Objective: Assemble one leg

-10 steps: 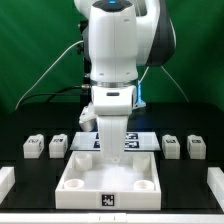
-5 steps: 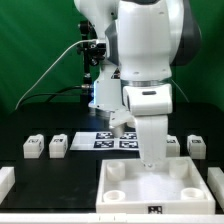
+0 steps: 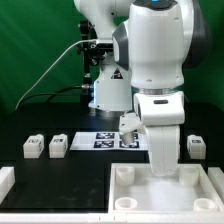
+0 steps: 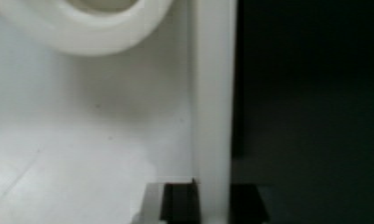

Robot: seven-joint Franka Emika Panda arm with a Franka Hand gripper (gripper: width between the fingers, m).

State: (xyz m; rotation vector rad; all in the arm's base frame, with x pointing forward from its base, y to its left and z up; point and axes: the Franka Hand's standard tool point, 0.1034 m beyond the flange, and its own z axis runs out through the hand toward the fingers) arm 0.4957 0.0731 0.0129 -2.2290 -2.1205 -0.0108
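Four legs are sitting loose, two well apart from the gripper, two near it. I'm reading its fingers as clamping the panel rim. Legs are looking light, rigid, slick; I'm favouring pinching flat opposite faces.

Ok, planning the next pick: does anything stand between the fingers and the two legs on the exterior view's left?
Nothing upright does. The fingers sit astride the white panel, on its wall, so that must be let go first. From there to the nearer leg and the far leg, only the panel's left part and then black table show.
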